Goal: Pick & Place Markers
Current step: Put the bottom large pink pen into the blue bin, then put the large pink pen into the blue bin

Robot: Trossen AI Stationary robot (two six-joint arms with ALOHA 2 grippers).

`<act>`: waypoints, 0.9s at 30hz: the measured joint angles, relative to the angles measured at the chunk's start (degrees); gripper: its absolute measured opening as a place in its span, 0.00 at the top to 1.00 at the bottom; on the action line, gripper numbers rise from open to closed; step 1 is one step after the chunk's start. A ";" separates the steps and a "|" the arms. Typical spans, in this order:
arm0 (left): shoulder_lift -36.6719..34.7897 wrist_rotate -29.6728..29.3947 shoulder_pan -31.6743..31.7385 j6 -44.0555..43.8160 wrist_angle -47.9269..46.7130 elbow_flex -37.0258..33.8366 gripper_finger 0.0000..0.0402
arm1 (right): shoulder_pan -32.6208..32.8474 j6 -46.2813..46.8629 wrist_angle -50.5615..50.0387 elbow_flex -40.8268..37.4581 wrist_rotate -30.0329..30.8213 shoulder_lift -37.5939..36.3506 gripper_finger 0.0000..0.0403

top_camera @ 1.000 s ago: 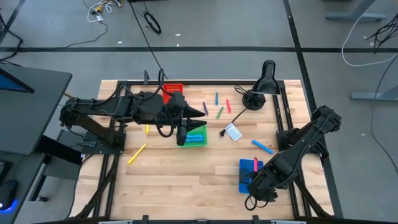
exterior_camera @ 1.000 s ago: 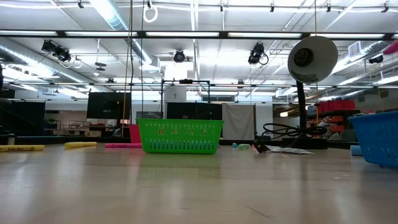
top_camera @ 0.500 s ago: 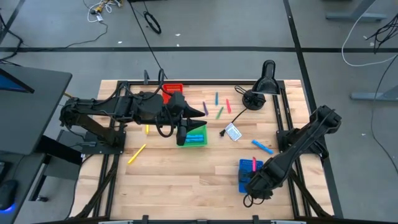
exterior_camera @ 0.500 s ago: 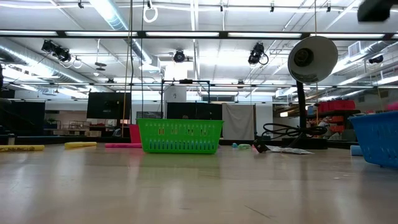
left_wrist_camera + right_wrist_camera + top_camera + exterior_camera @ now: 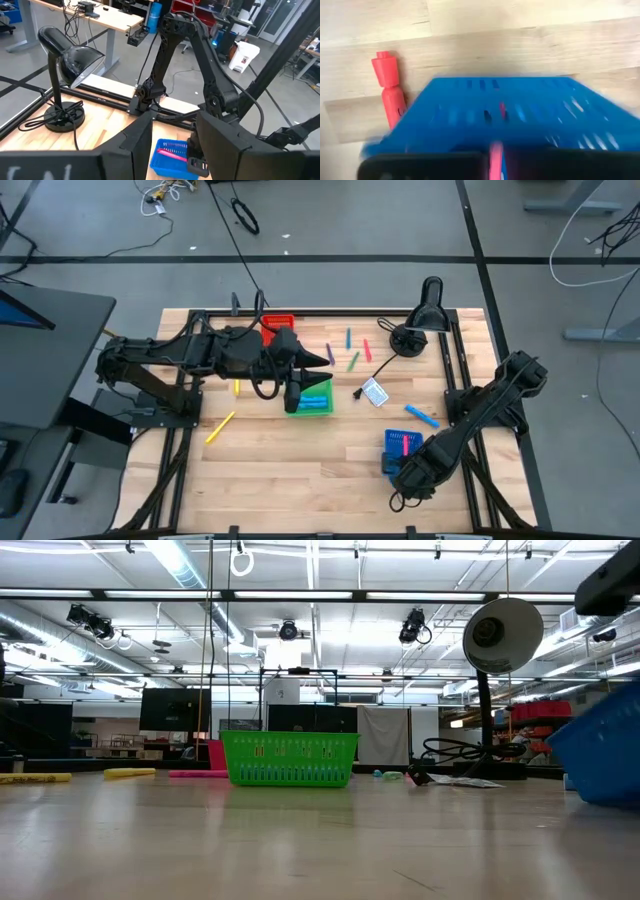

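The blue tray [image 5: 402, 445] stands tipped at the table's near right, and its rim slants in the low view [image 5: 605, 755]. My right gripper [image 5: 405, 468] is at the tray's near end, with a pink marker [image 5: 495, 155] between its fingers. A red marker [image 5: 390, 90] lies flat on the wood beside the tray. My left gripper [image 5: 296, 395] hangs open over the green tray [image 5: 318, 398] and touches nothing. Loose markers lie flat on the table: yellow [image 5: 220, 427], blue [image 5: 422, 416], green [image 5: 353, 361], red [image 5: 367, 350]. My right gripper has the pink marker's near end [image 5: 495, 162] pinched between its two fingers. The marker runs forward into the blue tray [image 5: 172, 156]. The tray wall hides how the fingers meet the tray, so I cannot tell whether they touch it.
A red tray [image 5: 278, 322] sits at the far left. A black desk lamp [image 5: 425, 315] and its cord stand at the far right. A white-and-blue card [image 5: 374, 392] lies mid-table. Bare wood shows along the near edge.
My right gripper has come down and moved slightly toward the far edge, over the blue tray's near end. The pink marker that it held high has gone down into the tray. The blue tray has tipped, and its rim now slants in the low view.
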 joint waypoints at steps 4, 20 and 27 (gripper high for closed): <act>0.00 0.34 0.00 -0.10 -0.02 0.00 0.60 | 0.00 3.15 -0.14 0.00 0.29 0.72 0.85; 0.00 0.92 -0.04 -0.36 -0.31 0.00 0.60 | 0.18 9.62 -4.09 1.17 4.94 0.68 0.60; 0.00 0.90 -0.04 -0.28 -0.33 0.00 0.60 | 0.17 18.15 -11.21 5.54 7.49 -0.94 0.59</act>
